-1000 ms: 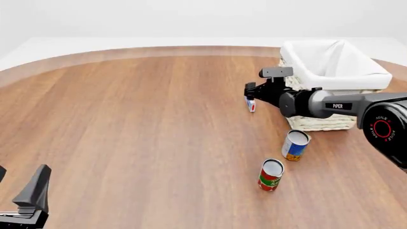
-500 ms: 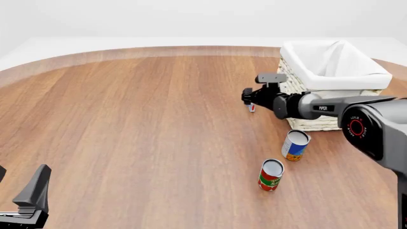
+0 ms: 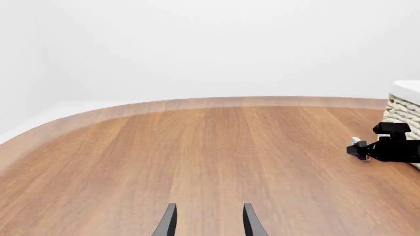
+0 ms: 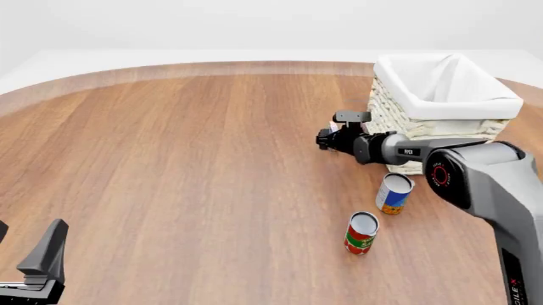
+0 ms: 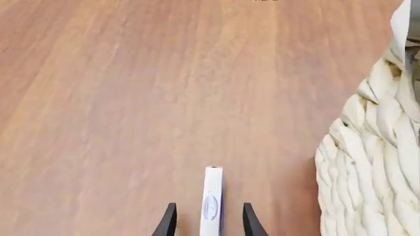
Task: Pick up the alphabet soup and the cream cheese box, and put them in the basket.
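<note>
cream cheese box [image 5: 212,201] edge-up, apparently along fingers [image 5: 169,222]

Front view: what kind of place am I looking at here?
Probably a computer-simulated tabletop workspace, not a real room: a rounded wooden table in a blank white surround, a woven basket and two food cans, with a robot arm reaching in.

Wooden table [image 4: 170,159] with basket [image 4: 398,121], cans [image 4: 360,233]

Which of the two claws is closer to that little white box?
The right gripper: the cream cheese box sits between its fingers. The left gripper is far off at the table's near-left edge.
</note>
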{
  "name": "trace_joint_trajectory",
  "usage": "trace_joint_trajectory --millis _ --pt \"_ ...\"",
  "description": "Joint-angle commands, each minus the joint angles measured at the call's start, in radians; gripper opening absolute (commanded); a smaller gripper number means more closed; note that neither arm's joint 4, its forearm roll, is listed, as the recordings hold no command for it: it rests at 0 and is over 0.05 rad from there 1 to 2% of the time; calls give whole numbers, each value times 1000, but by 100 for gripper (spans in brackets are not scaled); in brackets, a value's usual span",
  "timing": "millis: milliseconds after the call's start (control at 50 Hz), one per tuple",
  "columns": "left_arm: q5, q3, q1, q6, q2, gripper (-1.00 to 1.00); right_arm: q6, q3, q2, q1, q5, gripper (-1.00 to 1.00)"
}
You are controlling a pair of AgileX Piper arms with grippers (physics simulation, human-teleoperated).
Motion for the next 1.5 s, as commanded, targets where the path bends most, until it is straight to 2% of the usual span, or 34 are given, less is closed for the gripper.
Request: trace_joint_trajectory --millis 20,240,260,540,1120,1500 --pt "-1 0 0 0 0 100 23 -74 82 -1 38 100" --pt "-1 0 0 -1 2 100 20 -99 103 -3 54 100" --pt "-1 0 0 0 1 100 19 -100 103 -5 53 -100" --pt "-1 0 0 0 1 100 -3 -10 25 -3 7 -100" --pt "-3 0 0 0 2 100 -53 262 -260 40 -103 -100" --pt "-1 0 0 0 0 100 -130 397 -470 63 -118 -100"
